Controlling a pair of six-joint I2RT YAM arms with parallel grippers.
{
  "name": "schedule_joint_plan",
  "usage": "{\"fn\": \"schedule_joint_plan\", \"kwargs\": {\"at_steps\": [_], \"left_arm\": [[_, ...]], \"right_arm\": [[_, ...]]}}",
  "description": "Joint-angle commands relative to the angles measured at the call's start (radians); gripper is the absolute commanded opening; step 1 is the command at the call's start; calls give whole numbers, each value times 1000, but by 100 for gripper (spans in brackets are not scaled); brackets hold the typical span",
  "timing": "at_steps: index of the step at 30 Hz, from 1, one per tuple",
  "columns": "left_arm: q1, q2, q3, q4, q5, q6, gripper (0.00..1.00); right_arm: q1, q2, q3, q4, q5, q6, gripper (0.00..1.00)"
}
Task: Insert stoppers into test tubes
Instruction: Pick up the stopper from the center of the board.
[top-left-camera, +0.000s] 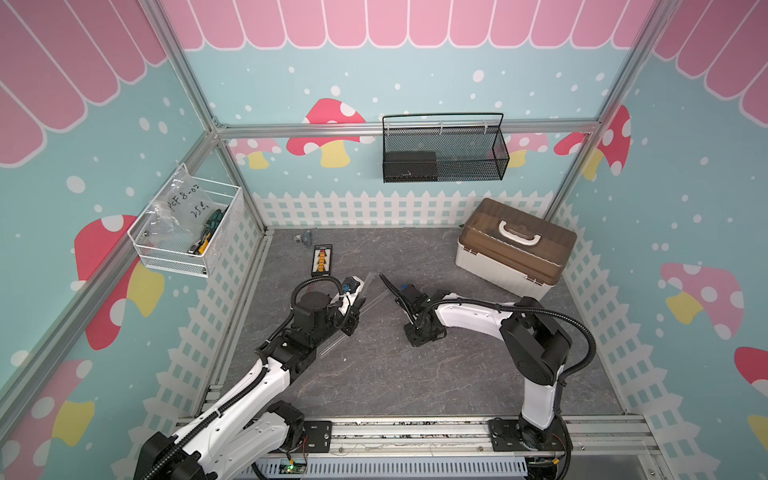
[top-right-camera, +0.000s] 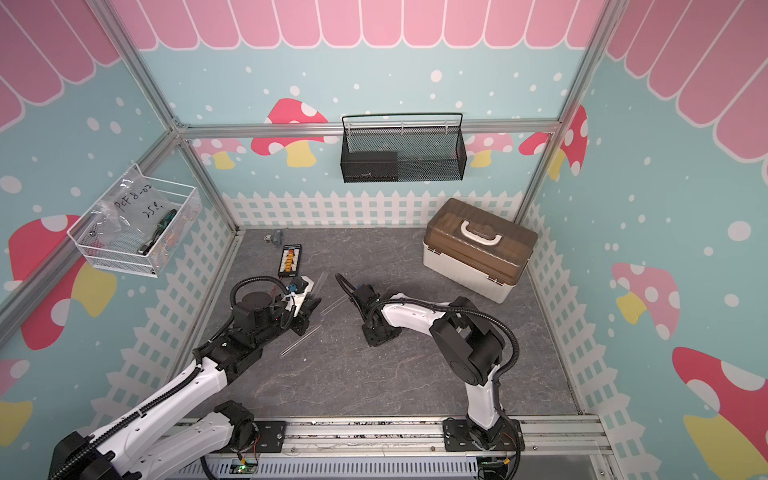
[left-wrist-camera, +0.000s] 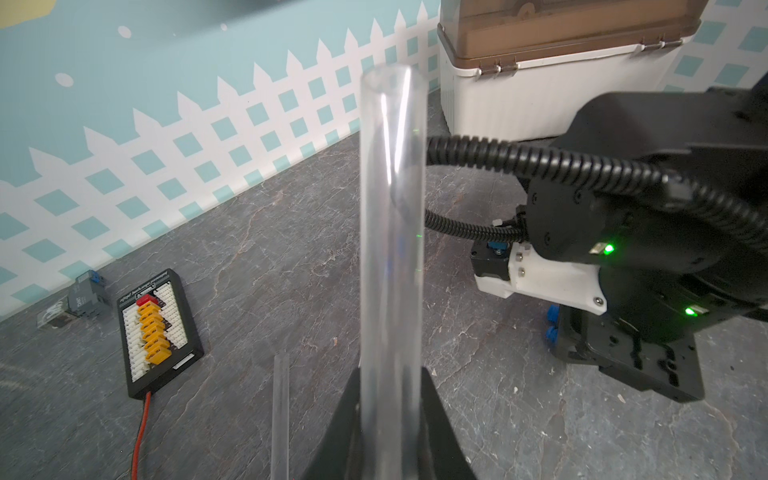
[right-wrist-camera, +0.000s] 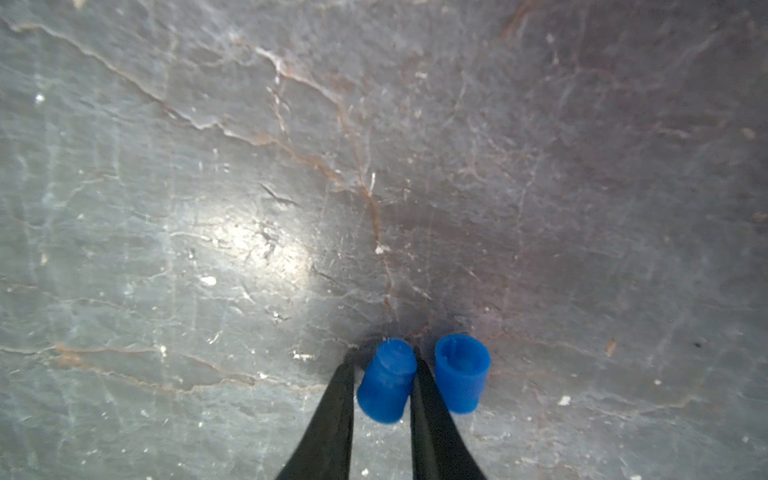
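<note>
Left arm (top-left-camera: 237, 419) and right arm (top-left-camera: 469, 318): white moulded link shells, black joint housings, black corrugated cable conduit (left-wrist-camera: 540, 160) throughout. Right arm carries two green indicator lights (left-wrist-camera: 609, 249) and a white bracket (left-wrist-camera: 548, 280) with silver screws (left-wrist-camera: 522, 272). Right gripper (right-wrist-camera: 384, 365) fingers (right-wrist-camera: 328, 424) black, tapered

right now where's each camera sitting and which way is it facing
Top views: high over the front rail, looking down across the grey table; left arm, right arm show.
Left wrist: behind the left gripper, facing the back fence along its held test tube; right arm shows too.
Right wrist: behind the right gripper, facing down at the table; gripper part open around one blue stopper, second stopper beside.
Shared: top views and left wrist both show the brown-lidded box.
</note>
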Motion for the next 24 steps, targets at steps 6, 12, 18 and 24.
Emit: {"fn": "schedule_joint_plan", "kwargs": {"at_steps": [6, 12, 18, 24], "left_arm": [[9, -10, -10, 22, 9, 5, 0], [8, -9, -12, 24, 3, 9, 0], [8, -14, -12, 14, 4, 34, 0], [7, -14, 21, -57, 80, 158, 0]], "right_arm": [[13, 35, 3, -23, 5, 6, 20], [13, -18, 3, -16, 3, 0, 17], [11, -170, -37, 13, -36, -83, 17], [10, -364, -104, 9, -97, -301, 16]]}}
